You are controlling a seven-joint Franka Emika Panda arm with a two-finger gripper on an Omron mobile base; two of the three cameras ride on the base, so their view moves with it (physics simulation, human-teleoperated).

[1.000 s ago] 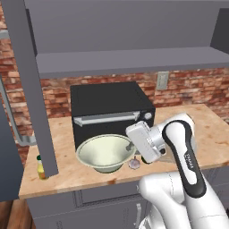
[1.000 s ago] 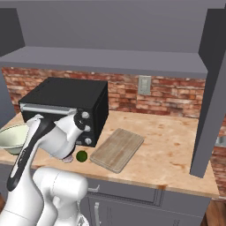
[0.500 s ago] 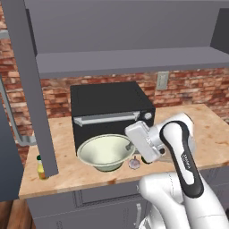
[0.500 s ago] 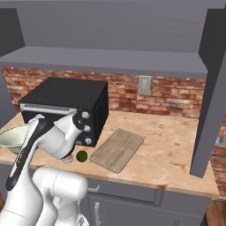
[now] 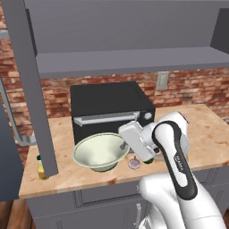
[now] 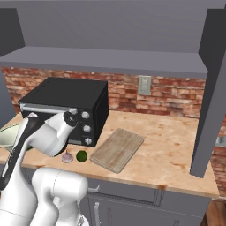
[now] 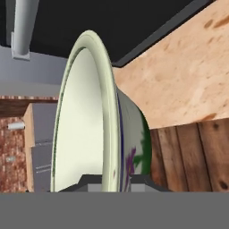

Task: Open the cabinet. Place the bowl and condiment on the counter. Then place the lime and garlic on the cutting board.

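While the white arm rises from the base and bends forward at its elbow, its wrist turns left and low over the desk (image 5: 210,134), putting the claw (image 7: 109,181) at the near rim of the bowl (image 5: 99,152). From the hand view the claw is clamped on the bowl, one fingertip on each side of the thin rim, with the cream inside on one side and the green-based outside on the other. From the left base view the bowl sits tilted, its right side higher, just in front of the black oven (image 5: 112,109), at or barely above the desk; I cannot tell whether its base touches the wood.

One bowl is present. One condiment (image 5: 41,167) stands upright near the left front edge of the desk, beside the grey edge of the open cabinet door (image 5: 31,85). One garlic (image 6: 67,157) and one lime (image 6: 81,156) lie on the desk just beside each other, in front of the oven's right end and under the arm's wrist. One cutting board (image 6: 118,149) lies flat to the right of the lime, near but apart, with nothing on it. The cabinet (image 6: 114,31) above stands open, its shelf bare.
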